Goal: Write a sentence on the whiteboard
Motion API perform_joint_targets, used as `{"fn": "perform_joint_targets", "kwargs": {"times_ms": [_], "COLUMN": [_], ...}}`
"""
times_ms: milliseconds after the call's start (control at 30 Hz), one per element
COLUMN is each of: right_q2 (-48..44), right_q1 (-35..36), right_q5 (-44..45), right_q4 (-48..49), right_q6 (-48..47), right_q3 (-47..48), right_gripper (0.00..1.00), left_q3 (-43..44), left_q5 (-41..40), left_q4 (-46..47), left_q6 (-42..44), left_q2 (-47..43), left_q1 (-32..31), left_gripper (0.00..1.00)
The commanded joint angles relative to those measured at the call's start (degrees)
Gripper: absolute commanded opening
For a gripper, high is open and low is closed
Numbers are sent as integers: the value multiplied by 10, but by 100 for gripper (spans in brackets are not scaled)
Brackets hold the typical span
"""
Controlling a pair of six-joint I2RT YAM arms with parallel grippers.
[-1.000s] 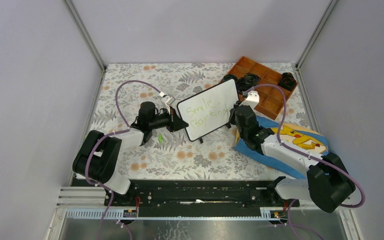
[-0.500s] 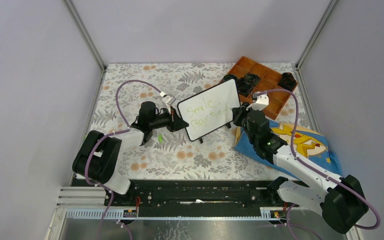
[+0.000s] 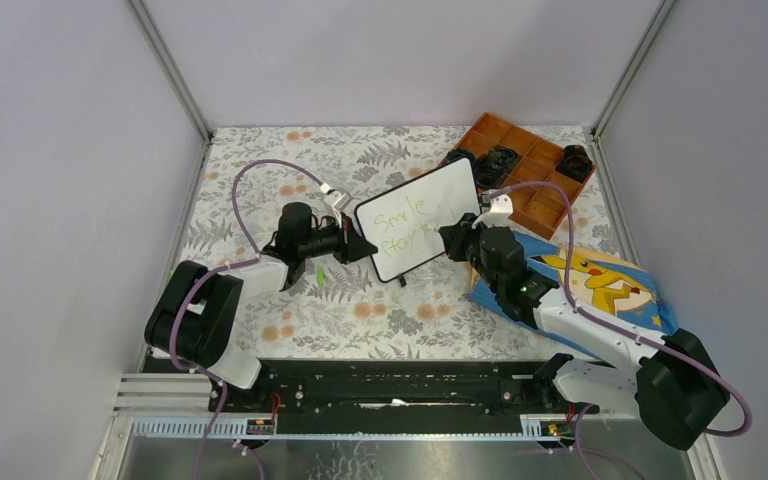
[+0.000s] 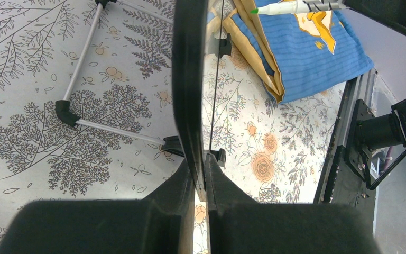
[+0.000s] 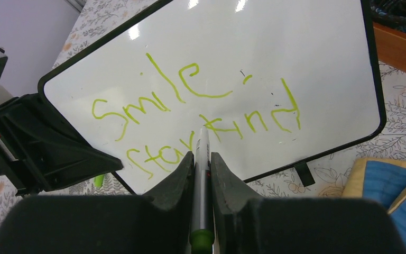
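Plain grey walls enclose a table under a floral-print cover. Ahead of both grippers stands the tilted whiteboard. The left gripper is clamped tight on its near edge. A blue cloth lies beneath the right gripper, and a brown tray sits beyond it. The right jaws pinch a marker, its tip pointing at the lower line of the green sentence; whether it touches is unclear.

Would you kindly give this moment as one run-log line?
left gripper: shut on whiteboard | right gripper: shut on marker, tip near sentence
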Motion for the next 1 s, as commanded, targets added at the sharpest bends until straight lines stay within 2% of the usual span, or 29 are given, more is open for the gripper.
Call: {"fn": "perform_joint_targets", "kwargs": {"times_ms": [0, 967], "right_q2": [17, 63], "right_q1": [3, 2], "right_q5": [14, 63], "right_q4": [41, 54], "right_q6": [7, -4], "right_q3": [24, 53], "right_gripper": [0, 0], "left_q3": [-12, -10], "left_q5": [-44, -46], "left_q4": [-88, -95], "left_q6": [47, 52], "left_q2": [15, 16], "left_q1": [-10, -10], "left_gripper": [0, 0]}}
